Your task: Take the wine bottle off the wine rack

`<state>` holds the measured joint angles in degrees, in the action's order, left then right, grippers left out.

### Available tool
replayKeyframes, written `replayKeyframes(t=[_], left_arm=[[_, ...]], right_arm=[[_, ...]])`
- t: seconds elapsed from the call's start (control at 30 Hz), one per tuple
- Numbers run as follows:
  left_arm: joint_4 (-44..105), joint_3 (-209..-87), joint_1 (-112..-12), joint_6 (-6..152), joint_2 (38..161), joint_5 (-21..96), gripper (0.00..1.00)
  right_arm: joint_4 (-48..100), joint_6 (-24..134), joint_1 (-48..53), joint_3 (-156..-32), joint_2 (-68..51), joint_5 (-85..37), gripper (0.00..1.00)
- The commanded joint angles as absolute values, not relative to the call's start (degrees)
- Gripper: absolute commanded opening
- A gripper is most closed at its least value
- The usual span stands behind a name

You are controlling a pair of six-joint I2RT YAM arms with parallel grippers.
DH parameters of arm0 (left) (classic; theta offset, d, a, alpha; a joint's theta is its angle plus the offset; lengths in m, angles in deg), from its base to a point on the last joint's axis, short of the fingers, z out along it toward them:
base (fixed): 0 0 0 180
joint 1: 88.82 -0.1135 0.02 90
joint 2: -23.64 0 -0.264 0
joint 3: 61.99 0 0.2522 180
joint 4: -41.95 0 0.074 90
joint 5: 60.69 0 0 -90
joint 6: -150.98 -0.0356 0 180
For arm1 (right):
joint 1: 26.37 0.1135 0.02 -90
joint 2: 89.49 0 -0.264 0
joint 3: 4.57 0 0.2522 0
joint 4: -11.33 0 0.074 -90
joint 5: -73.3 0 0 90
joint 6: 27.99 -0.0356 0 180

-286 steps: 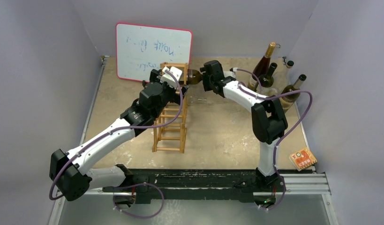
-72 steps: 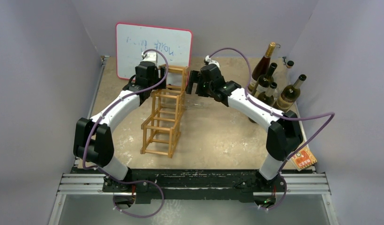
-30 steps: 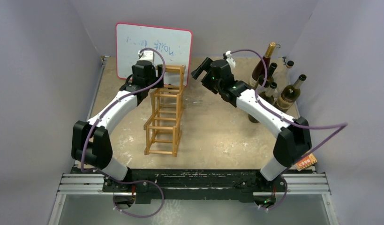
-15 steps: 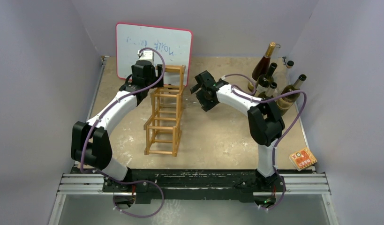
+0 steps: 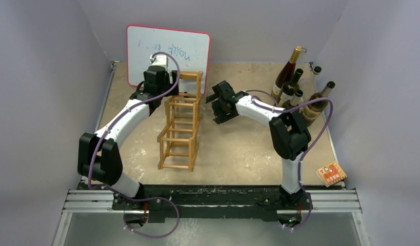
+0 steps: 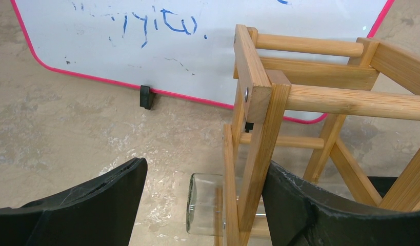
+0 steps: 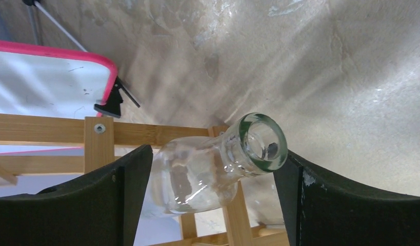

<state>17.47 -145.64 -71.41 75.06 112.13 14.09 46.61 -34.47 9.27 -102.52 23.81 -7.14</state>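
The light wooden wine rack [image 5: 181, 123] stands left of the table's middle. A clear glass wine bottle lies in its lower far opening. Its flat base [image 6: 205, 202] pokes out on the left side and its neck and mouth [image 7: 251, 143] on the right. My left gripper [image 6: 206, 164] is open, straddling the rack's corner post [image 6: 259, 154], well above the bottle's base. Its right finger [image 6: 320, 210] sits close against the post. My right gripper [image 7: 216, 152] is open around the neck, with the mouth's rim next to its right finger [image 7: 341, 205].
A red-edged whiteboard [image 5: 168, 56] leans behind the rack. Several upright bottles [image 5: 295, 87] stand in the back right corner. A small orange object [image 5: 331, 173] lies at the near right. Grey walls close in on both sides.
My right gripper has swung down from a raised pose towards the rack, now at the bottle's neck with its jaws slightly wider. The left arm and rack have moved.
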Motion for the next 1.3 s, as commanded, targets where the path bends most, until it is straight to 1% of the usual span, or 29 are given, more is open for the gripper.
replayKeyframes(t=[0.0,0.17,0.2,0.23,0.27,0.47,0.53,0.7,0.8,0.93,1.13,1.27], left_arm=[[20.18,-148.04,-72.04,75.91,111.14,14.54,0.79],[20.25,-148.08,-72.06,76.21,111.35,15.05,0.79],[20.22,-148.08,-72.03,76.26,111.38,15.06,0.79],[20.27,-148.08,-72.11,76.27,111.50,15.11,0.79],[20.25,-148.07,-72.04,76.27,111.57,15.15,0.79],[20.21,-148.08,-72.03,76.36,111.75,15.38,0.78],[20.27,-148.08,-72.03,76.36,111.78,15.34,0.78],[20.19,-148.09,-72.17,76.51,111.86,15.05,0.78],[20.13,-148.08,-72.29,76.71,112.01,14.67,0.78],[19.95,-148.18,-72.55,76.93,112.40,14.61,0.78],[19.17,-148.49,-72.86,76.82,112.63,13.10,0.76],[19.05,-148.44,-72.99,76.59,112.27,11.96,0.75]], right_arm=[[44.27,-40.33,9.53,-101.60,23.63,-6.86,0.85],[43.22,-44.16,9.53,-100.29,23.51,-7.10,0.81],[42.40,-44.70,9.52,-99.93,23.48,-6.96,0.77],[41.92,-45.29,9.57,-99.57,23.52,-6.95,0.71],[41.48,-45.86,9.58,-99.24,23.52,-7.04,0.69],[40.35,-49.04,9.55,-97.89,23.49,-7.04,0.64],[40.19,-49.56,9.57,-97.44,23.25,-7.21,0.59],[39.74,-49.84,9.56,-96.21,22.05,-7.93,0.42],[39.77,-49.72,9.53,-95.42,21.07,-6.53,0.31],[40.20,-49.42,9.43,-94.58,19.93,-4.86,0.22],[39.97,-49.69,8.87,-92.91,18.27,-3.47,0.14],[37.56,-48.61,7.55,-91.68,17.69,-3.59,0.13]])
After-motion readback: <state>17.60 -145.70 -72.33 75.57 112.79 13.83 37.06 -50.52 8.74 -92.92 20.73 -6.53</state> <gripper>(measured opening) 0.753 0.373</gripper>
